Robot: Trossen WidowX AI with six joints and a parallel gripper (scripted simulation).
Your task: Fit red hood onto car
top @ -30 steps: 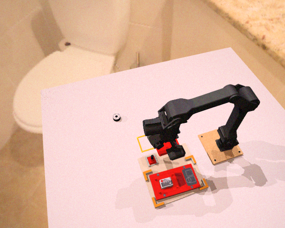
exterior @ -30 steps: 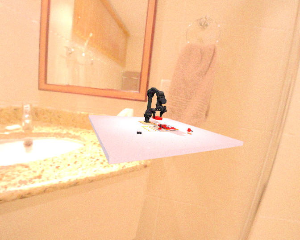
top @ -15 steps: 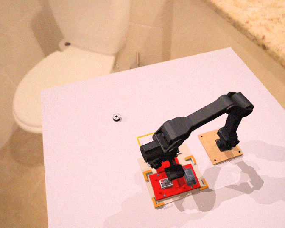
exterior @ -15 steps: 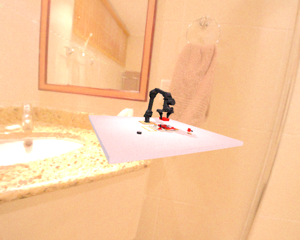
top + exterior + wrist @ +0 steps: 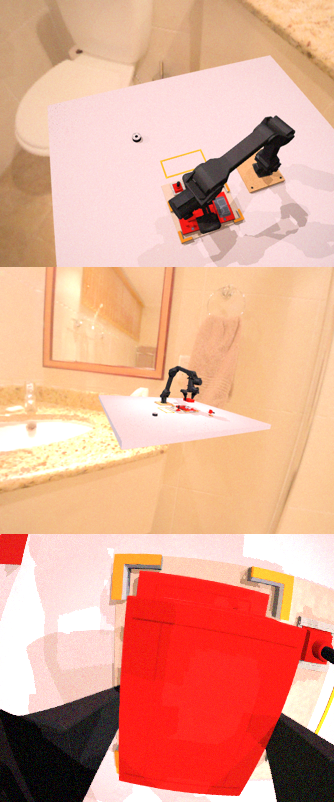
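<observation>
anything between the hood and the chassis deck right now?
Nothing visible. The claw is shut on the hood, held above the chassis in its jig. The exterior view shows open air under it; the pegs are hidden from every view.

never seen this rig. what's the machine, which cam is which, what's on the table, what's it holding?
It is one black robot arm bolted to a wooden base plate on a pale table. The top view looks down from above, the exterior view stands far off to the side, and the wrist view looks out from the arm's hand. The gripper is shut on the red hood, carried in the air above the toy car chassis, which sits in a jig with orange corners. Also on the table: a yellow outlined rectangle, a small black-and-white ring and a small red button block.
</observation>
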